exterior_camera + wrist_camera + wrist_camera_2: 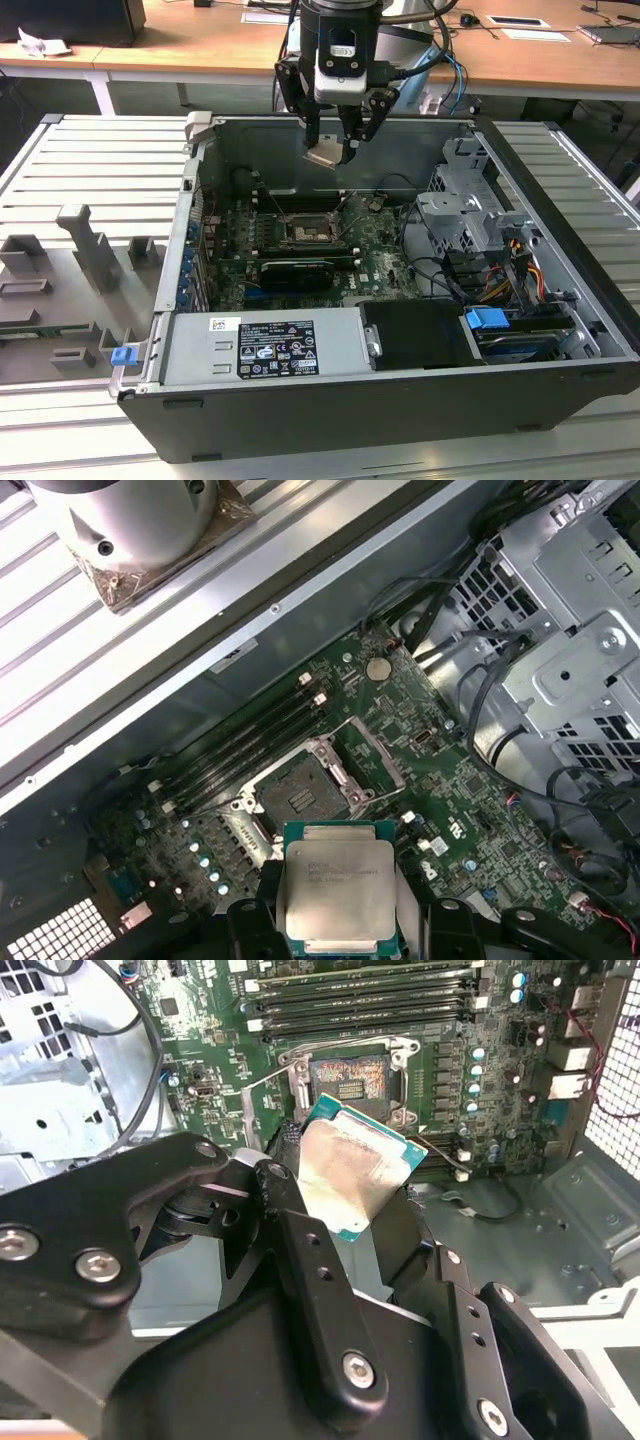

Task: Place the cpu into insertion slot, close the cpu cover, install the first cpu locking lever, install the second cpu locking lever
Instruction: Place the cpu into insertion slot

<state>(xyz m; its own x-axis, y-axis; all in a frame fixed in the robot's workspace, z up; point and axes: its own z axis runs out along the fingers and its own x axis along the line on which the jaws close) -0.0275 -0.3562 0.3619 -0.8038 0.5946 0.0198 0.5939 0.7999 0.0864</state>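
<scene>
My gripper hangs over the back of the open computer case, shut on the cpu, a small square chip with a pale metal top. In both wrist views the cpu sits between the black fingers, tilted, and well above the board. The insertion slot is a dark square socket with a silver rim on the green motherboard, uncovered, and it lies below and ahead of the chip. The cpu cover appears swung up at the slot's side. A thin locking lever stands unlatched beside it.
Memory sticks run beside the slot. A long black card lies in front of it, then the power supply. A metal drive cage with cables stands at the exterior view's right. Grey fixtures sit outside the case.
</scene>
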